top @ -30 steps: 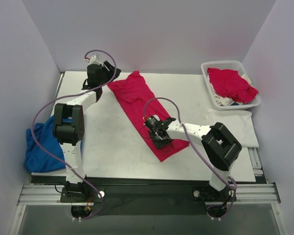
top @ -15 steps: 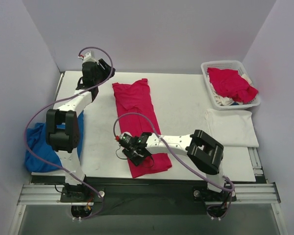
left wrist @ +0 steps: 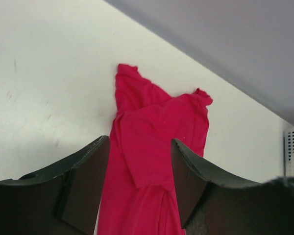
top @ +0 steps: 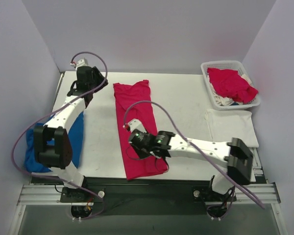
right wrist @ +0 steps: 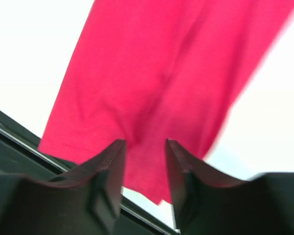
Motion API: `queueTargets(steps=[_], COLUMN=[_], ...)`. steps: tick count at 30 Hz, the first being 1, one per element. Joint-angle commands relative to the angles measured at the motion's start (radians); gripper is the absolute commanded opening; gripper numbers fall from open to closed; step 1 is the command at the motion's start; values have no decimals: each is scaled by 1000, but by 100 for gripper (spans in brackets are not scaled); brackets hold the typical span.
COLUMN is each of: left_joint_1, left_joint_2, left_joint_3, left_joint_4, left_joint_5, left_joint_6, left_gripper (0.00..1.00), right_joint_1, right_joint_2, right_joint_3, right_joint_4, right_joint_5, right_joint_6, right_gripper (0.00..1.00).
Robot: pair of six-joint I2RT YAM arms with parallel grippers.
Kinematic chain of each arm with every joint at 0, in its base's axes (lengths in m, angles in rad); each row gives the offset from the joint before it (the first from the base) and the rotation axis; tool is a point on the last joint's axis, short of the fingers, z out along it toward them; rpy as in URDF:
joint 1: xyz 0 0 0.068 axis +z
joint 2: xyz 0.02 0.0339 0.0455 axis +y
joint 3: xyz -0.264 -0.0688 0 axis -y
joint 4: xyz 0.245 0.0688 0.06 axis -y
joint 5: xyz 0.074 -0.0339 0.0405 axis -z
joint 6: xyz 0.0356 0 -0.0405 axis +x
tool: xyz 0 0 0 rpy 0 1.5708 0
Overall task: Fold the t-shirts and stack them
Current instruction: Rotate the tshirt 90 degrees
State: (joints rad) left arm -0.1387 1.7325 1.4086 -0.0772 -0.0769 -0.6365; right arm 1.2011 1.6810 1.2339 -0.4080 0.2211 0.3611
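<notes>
One bright red t-shirt [top: 134,105] lies as a long narrow strip on the white table [top: 186,98], running from the back towards the near edge. My right gripper [top: 140,143] hovers low over its near end. In the right wrist view its jaws [right wrist: 143,149] stand open, with the red cloth [right wrist: 152,73] lying flat under the gap. My left gripper [top: 90,85] is at the back left, off the shirt, open and empty [left wrist: 139,147]; beyond it I see the shirt's far end [left wrist: 157,122]. A folded white t-shirt [top: 232,127] lies at the right.
A white lattice basket [top: 209,81] at the back right holds more red t-shirts [top: 230,83]. A blue cloth [top: 46,147] hangs over the table's left edge. The table's dark near edge [right wrist: 19,142] is just beyond the shirt's hem. Grey walls enclose three sides.
The red shirt swung from a diagonal into a straight strip nearer the front edge. My right gripper then shifted slightly right and its jaws widened. The left gripper drew back to the left.
</notes>
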Motion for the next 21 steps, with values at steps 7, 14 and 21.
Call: queueTargets(steps=[7,14,21], left_joint_1=[-146,-292,-496], left_joint_2=[-352,-637,-795], left_joint_3=[-382,-701,-896], left_joint_4=[-238,-309,-416], left_joint_5=[-161,-156,-156], left_joint_6=[-140,-290,-485], left_gripper=[64,64,63], right_joint_1=[-277,-371,-397], right_joint_2=[-412,-452,-466], right_joint_3=[-295,-425,-553], right_joint_4=[-58,-5,112], right_joint_5=[165,95,-46], right_joint_6=[111,104,168], right_gripper=[51,53,53])
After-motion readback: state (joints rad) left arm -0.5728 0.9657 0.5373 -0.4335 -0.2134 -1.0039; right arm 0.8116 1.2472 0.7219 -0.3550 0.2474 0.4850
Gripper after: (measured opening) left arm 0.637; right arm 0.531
